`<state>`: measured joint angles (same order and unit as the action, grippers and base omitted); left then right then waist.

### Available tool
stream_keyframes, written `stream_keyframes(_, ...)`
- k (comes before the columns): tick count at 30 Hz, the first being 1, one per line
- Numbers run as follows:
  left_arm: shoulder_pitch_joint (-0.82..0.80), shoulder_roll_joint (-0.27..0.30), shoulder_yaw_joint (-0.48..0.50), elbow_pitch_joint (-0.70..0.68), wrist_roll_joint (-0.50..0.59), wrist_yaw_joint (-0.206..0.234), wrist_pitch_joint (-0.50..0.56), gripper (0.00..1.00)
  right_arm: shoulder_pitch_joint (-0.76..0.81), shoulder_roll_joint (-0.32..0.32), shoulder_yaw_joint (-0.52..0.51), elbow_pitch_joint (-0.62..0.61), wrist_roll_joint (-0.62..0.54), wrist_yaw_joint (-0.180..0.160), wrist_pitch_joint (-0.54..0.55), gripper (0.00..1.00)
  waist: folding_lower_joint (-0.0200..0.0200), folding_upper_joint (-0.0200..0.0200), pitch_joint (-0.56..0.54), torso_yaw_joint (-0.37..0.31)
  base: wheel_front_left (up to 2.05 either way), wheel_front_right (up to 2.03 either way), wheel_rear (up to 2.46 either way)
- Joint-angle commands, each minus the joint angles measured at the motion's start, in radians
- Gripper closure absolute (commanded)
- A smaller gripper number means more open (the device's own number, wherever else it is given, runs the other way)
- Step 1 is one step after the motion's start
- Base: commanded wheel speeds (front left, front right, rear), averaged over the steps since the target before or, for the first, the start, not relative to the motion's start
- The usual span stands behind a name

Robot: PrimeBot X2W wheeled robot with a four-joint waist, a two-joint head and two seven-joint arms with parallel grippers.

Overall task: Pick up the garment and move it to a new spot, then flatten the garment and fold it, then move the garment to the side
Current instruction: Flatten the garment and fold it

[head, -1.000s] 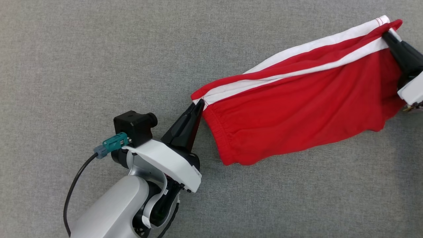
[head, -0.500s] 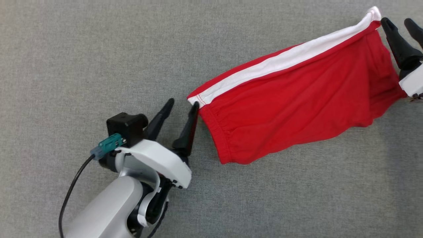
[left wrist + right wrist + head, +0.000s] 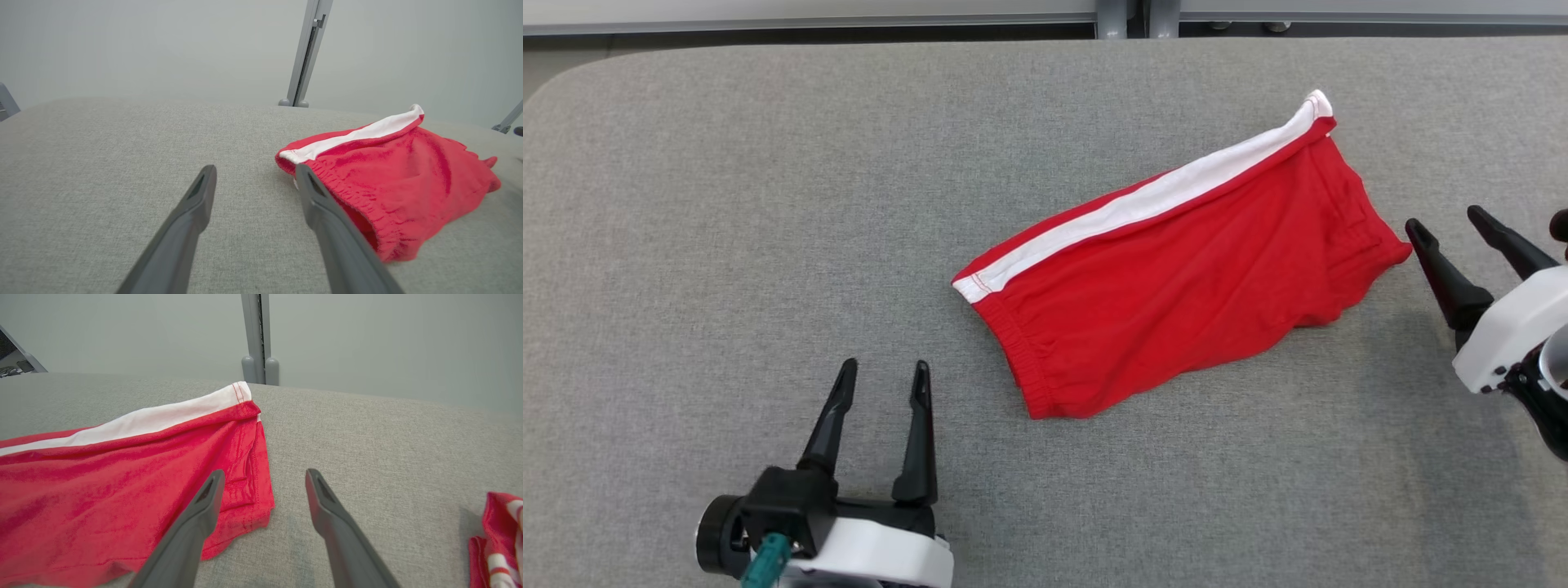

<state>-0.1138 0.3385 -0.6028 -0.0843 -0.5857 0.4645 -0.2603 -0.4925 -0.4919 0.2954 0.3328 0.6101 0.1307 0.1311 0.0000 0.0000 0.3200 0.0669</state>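
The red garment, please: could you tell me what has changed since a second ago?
The left pincer and right pincer opened, released the garment and drew back. It now lies slack on the grey table. It remains folded, white stripe along its far edge.

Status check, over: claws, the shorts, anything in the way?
Left claw open, empty. Right claw open, empty. Red shorts lying on grey table between them. Another red-and-white cloth beside right claw, apart from shorts.
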Motion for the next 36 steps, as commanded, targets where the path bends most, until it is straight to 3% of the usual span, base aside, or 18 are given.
stream_keyframes(1, 0.021, -0.015, 0.021, -0.022, 0.052, -0.008, -0.005, 0.0, -0.008, 0.009, -0.018, -0.004, -0.018, 0.0, 0.019, 0.0, 0.0, 0.0, 0.007, 0.007, 0.0, 0.0, 0.0)
stream_keyframes(13, 0.026, -0.214, 0.126, 0.002, 0.252, -0.19, -0.005, 0.0, -0.165, 0.051, -0.122, 0.121, -0.179, 0.0, 0.185, 0.0, 0.0, 0.0, 0.125, 0.14, 0.0, 0.0, 0.0)
stream_keyframes(22, 0.068, -0.27, 0.197, 0.037, 0.299, -0.271, -0.006, 0.0, -0.149, 0.102, -0.134, 0.248, -0.229, 0.0, 0.21, 0.0, 0.0, 0.0, 0.107, 0.138, 0.0, 0.0, 0.0)
stream_keyframes(23, 0.073, -0.273, 0.204, 0.041, 0.303, -0.28, -0.006, 0.0, -0.142, 0.11, -0.13, 0.255, -0.217, 0.0, 0.216, 0.07, 0.0, 0.0, 0.1, 0.129, 0.0, 0.0, 0.0)
stream_keyframes(24, 0.077, -0.274, 0.212, 0.045, 0.306, -0.29, -0.006, 0.0, -0.136, 0.122, -0.121, 0.258, -0.2, 0.0, 0.222, 1.0, 0.0, 0.0, 0.093, 0.118, 0.0, 0.0, 0.0)
stream_keyframes(29, 0.098, -0.279, 0.247, 0.067, 0.327, -0.332, -0.006, 0.0, -0.106, 0.141, -0.108, 0.231, -0.091, 0.0, 0.209, 1.0, 0.0, 0.0, 0.046, 0.052, 0.0, 0.0, 0.0)
stream_keyframes(36, 0.176, -0.278, 0.315, 0.107, 0.351, -0.397, -0.006, 0.0, 0.038, 0.097, -0.154, 0.156, 0.08, 0.0, 0.198, 1.0, 0.0, 0.0, -0.057, -0.02, 0.0, 0.0, 0.0)
